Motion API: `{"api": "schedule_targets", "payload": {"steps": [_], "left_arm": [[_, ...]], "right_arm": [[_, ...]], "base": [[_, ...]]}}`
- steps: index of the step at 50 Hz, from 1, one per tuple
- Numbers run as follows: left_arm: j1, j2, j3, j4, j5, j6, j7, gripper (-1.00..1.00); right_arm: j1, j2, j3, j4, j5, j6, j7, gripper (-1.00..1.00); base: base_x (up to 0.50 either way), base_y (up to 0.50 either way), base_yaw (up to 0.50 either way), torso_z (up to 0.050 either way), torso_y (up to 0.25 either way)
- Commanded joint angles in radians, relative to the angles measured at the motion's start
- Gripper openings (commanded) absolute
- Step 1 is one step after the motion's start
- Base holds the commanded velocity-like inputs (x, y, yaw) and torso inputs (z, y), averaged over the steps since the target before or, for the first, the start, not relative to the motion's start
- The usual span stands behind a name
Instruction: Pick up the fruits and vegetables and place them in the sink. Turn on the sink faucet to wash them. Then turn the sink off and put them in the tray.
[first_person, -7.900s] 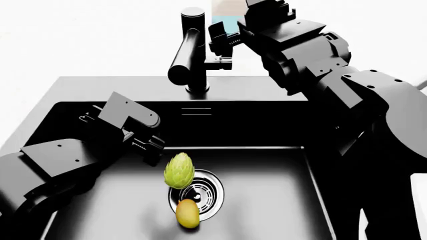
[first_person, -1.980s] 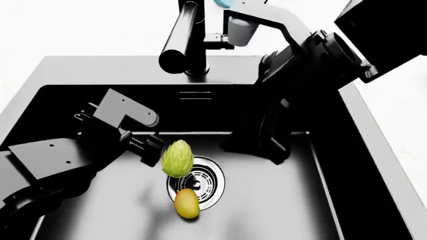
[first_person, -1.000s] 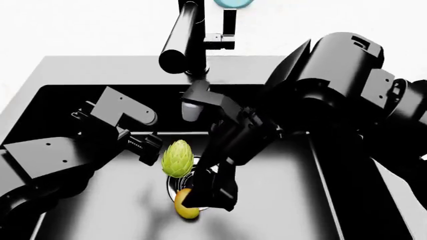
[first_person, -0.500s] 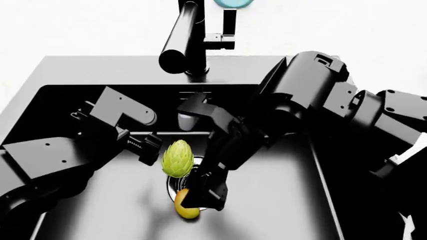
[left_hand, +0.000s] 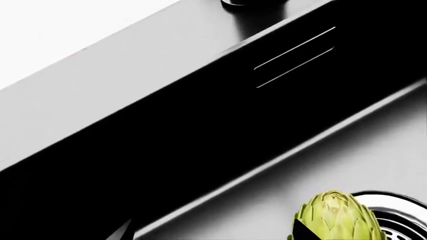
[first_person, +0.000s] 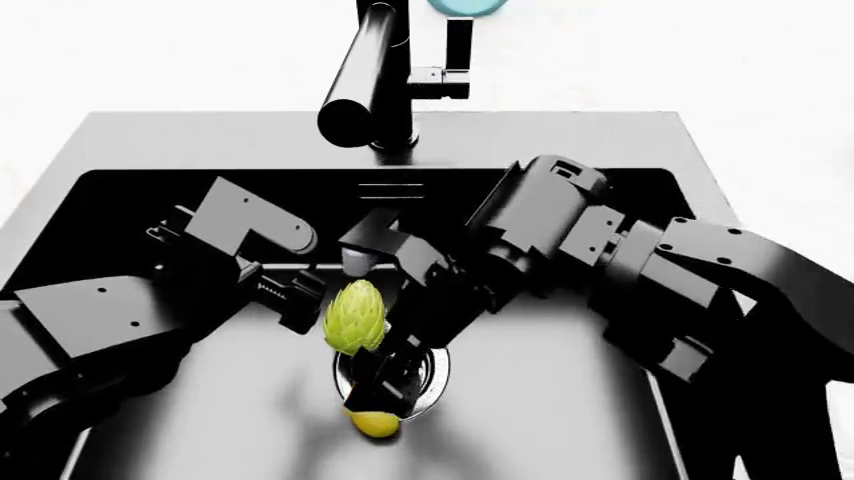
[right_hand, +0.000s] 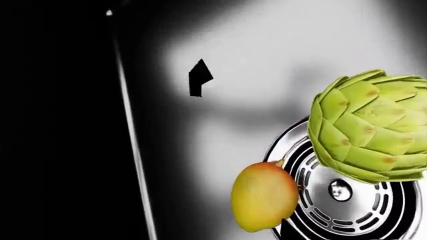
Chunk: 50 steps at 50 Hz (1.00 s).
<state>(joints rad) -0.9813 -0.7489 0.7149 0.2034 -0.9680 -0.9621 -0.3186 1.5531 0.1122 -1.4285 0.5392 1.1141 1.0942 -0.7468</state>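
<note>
Your left gripper (first_person: 296, 300) hangs low inside the sink (first_person: 120, 150), toward its left side, with its tip just beside the artichoke (first_person: 355, 318); from the head view you cannot tell how wide its jaws stand, but its own wrist camera shows both fingertips, wide apart, and the artichoke (left_hand: 339, 217) at the drain's edge. The artichoke stands upright on the basin floor at the rim of the chrome drain (right_hand: 347, 200), untouched by either arm as far as the pictures show. Just in front of it, toward the sink's near edge, the mango (first_person: 372, 424) lies against the drain ring, and the right wrist view shows the mango (right_hand: 265, 196) and artichoke (right_hand: 370, 125) close together but apart. Your right gripper (first_person: 380, 385) reaches down over the mango from the sink's right side, hiding most of it; whether its jaws are wide or closing on the fruit cannot be told. At the back edge the faucet (first_person: 367, 85) shows no stream. Both items sit in the basin, so the placing looks done; whether the wash has run is not visible. What clearly remains is lifting each piece out to the tray, which appears in none of the views.
</note>
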Motion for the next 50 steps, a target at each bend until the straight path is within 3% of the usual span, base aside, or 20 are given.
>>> {"api": "schedule_targets", "payload": {"steps": [1, 17, 34, 50], "left_arm": [[0.0, 0.0, 0.004, -0.002, 0.001, 0.0, 0.001, 1.0], [0.001, -0.007, 0.001, -0.001, -0.001, 0.002, 0.0, 1.0], [0.001, -0.006, 0.006, -0.003, 0.001, 0.003, 0.002, 1.0], [-0.002, -0.008, 0.006, -0.005, -0.001, 0.004, 0.001, 1.0]], "right_arm": [[-0.035, -0.075, -0.047, 0.113, -0.038, -0.021, -0.055, 1.0], [-0.058, -0.11, -0.056, 0.251, -0.025, 0.011, 0.009, 1.0], [-0.072, -0.112, -0.102, 0.302, 0.034, -0.065, 0.032, 1.0], [-0.111, -0.112, -0.101, 0.298, -0.024, -0.039, -0.048, 1.0]], "base": [[0.0, 0.0, 0.0, 0.0, 0.0], [0.0, 0.0, 0.0, 0.0, 0.0], [0.0, 0.0, 0.0, 0.0, 0.0], [0.0, 0.0, 0.0, 0.0, 0.0]]}}
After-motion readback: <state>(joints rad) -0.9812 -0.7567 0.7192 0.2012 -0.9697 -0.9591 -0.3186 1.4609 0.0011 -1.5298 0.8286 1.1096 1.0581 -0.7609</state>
